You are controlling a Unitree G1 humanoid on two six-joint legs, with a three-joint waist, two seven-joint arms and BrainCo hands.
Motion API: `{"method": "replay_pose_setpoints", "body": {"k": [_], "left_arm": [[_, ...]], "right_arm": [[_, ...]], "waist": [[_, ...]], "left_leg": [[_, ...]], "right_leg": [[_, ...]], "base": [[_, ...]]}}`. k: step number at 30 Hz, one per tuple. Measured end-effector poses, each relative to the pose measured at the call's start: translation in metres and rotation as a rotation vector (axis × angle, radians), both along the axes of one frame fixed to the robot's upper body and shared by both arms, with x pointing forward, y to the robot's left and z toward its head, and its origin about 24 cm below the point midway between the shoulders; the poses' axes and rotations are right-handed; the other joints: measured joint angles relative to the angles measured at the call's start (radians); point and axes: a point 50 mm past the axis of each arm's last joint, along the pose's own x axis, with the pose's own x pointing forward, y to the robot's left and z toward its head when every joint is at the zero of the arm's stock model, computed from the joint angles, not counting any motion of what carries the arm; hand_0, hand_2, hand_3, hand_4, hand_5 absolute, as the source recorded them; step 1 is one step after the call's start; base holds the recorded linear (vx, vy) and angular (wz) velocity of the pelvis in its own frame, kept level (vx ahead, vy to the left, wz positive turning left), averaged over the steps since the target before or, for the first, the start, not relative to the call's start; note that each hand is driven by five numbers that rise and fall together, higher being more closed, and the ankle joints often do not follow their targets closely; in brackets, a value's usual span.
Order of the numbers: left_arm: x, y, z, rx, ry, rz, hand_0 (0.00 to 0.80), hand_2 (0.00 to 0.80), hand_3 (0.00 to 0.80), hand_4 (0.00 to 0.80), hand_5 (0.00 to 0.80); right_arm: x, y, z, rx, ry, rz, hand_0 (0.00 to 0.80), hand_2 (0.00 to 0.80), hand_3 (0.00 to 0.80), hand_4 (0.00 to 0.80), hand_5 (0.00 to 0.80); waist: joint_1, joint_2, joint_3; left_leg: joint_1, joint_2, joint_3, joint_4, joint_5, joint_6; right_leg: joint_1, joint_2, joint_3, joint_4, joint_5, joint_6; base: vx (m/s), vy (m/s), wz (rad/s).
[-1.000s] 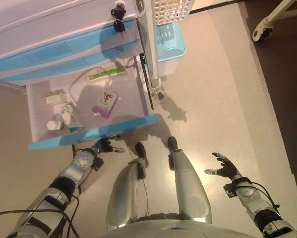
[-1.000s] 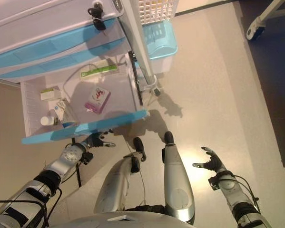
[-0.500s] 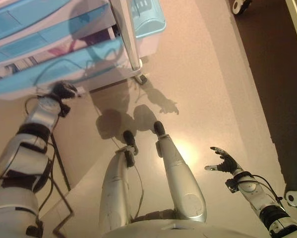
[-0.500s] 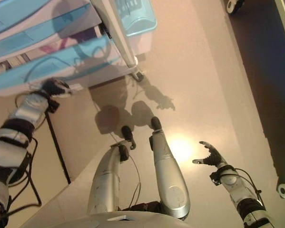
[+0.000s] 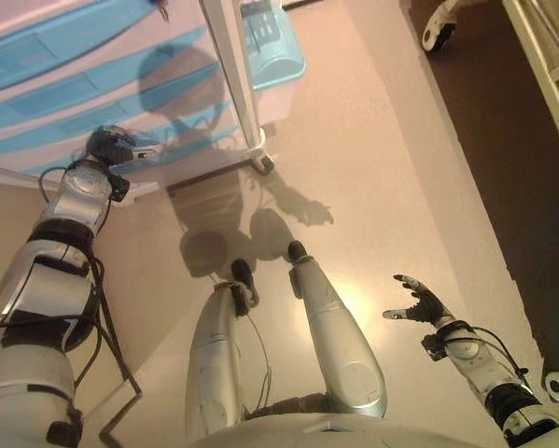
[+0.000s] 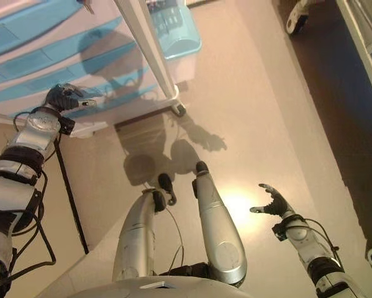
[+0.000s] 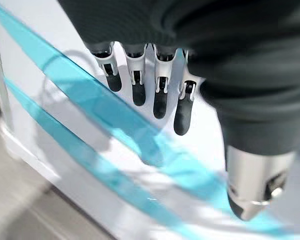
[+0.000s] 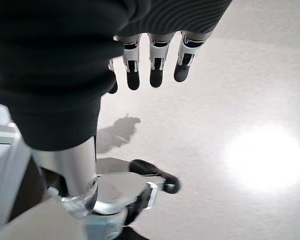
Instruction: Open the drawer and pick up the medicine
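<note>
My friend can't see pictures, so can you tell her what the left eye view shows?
The robot's left hand reaches up to the blue-and-white drawer fronts of a medical cart, which all look pushed in. Its right hand hangs open over the bare beige floor, holding nothing. A light blue bin sits beside the cart.

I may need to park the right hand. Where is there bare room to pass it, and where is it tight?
Free: the bare floor between the cart's caster and the dark mat, where the open right hand hangs. Tight: the drawer fronts, with the open left hand right against them, and the blue bin beside the cart's post.
</note>
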Motion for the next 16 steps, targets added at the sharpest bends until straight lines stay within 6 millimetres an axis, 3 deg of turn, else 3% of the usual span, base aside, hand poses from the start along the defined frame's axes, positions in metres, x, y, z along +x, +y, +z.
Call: {"method": "replay_pose_setpoints", "body": {"k": [3,7,10,12,14,16], "left_arm": [[-0.026,-0.030,-0.069,-0.364,0.013,-0.069,0.000,0.000,0.000,0.000,0.000],[-0.095,-0.066,-0.172,-0.682,0.178,0.001,0.000,0.000,0.000,0.000,0.000],[-0.149,-0.068,-0.217,-0.743,0.318,0.093,0.000,0.000,0.000,0.000,0.000],[-0.193,-0.062,-0.243,-0.760,0.438,0.181,0.000,0.000,0.000,0.000,0.000],[-0.225,-0.054,-0.259,-0.692,0.556,0.235,0.000,0.000,0.000,0.000,0.000],[-0.243,-0.053,-0.266,-0.572,0.653,0.216,0.000,0.000,0.000,0.000,0.000]], "right_arm": [[-0.018,0.017,-0.020,0.072,0.061,-0.025,0.000,0.000,0.000,0.000,0.000],[-0.043,0.029,-0.039,0.202,0.129,-0.139,0.000,0.000,0.000,0.000,0.000],[-0.053,0.025,-0.048,0.297,0.176,-0.256,0.000,0.000,0.000,0.000,0.000],[-0.068,0.024,-0.059,0.341,0.247,-0.321,0.000,0.000,0.000,0.000,0.000],[-0.078,0.025,-0.066,0.371,0.307,-0.349,0.000,0.000,0.000,0.000,0.000],[-0.083,0.026,-0.070,0.381,0.340,-0.345,0.000,0.000,0.000,0.000,0.000]], "waist": [[0.027,0.008,-0.068],[0.093,0.025,-0.136],[0.143,0.032,-0.172],[0.169,0.035,-0.246],[0.194,0.040,-0.310],[0.207,0.044,-0.354]], "left_leg": [[0.088,-0.003,-0.020,-0.071,0.005,-0.007],[0.244,-0.021,-0.063,-0.204,0.034,-0.019],[0.369,-0.027,-0.074,-0.338,0.079,-0.017],[0.459,-0.033,-0.090,-0.439,0.107,-0.022],[0.532,-0.034,-0.099,-0.518,0.132,-0.028],[0.568,-0.035,-0.115,-0.565,0.146,-0.028]], "right_leg": [[0.093,-0.013,-0.027,-0.077,0.007,-0.008],[0.255,-0.040,-0.088,-0.188,0.005,-0.021],[0.374,-0.054,-0.120,-0.279,0.007,-0.022],[0.458,-0.057,-0.143,-0.352,0.012,-0.025],[0.524,-0.056,-0.157,-0.408,0.015,-0.026],[0.566,-0.055,-0.172,-0.446,0.017,-0.025]], "base": [[0.036,-0.165,0.02],[0.090,-0.182,0.27],[0.151,-0.107,0.42],[0.034,-0.073,0.33],[-0.034,-0.044,0.25],[-0.035,-0.019,0.19]]}}
